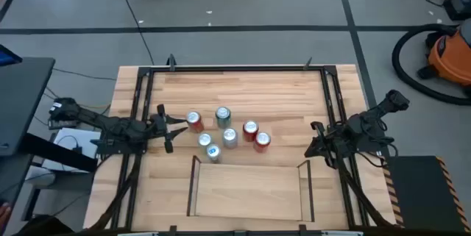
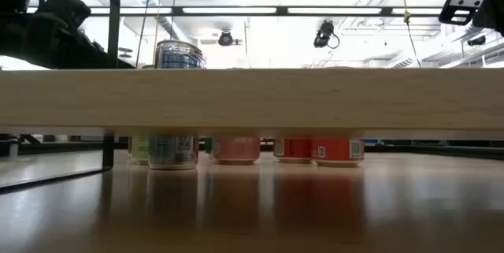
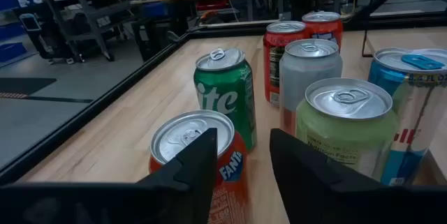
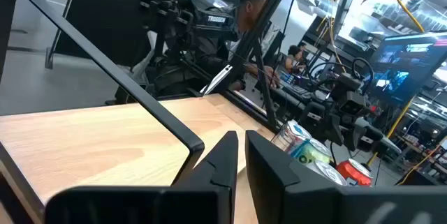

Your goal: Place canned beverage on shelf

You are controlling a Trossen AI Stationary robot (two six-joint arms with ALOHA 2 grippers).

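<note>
Several cans stand upright in a cluster on the tabletop's middle. They are an orange Fanta can (image 1: 194, 121) (image 3: 187, 135), a green can (image 1: 223, 116) (image 3: 225, 88), a silver can (image 1: 229, 137), two red cans (image 1: 250, 129) (image 1: 262, 141), a pale green can (image 1: 205, 140) (image 3: 347, 123) and a blue can (image 1: 213, 152). The shelf (image 1: 250, 188) (image 2: 252, 99) is a light-wood board with black rails and stands at the table's near middle with nothing on it. My left gripper (image 1: 174, 129) (image 3: 242, 140) is open, level, just left of the Fanta can. My right gripper (image 1: 316, 140) (image 4: 241, 147) is shut and empty at the table's right.
A black frame (image 1: 140, 104) runs round the tabletop's edges. Bare wood lies between the cans and my right gripper and along the far side. An orange vacuum cleaner (image 1: 449, 56) stands on the floor beyond the far right corner. A person (image 4: 255, 1) shows in the room behind.
</note>
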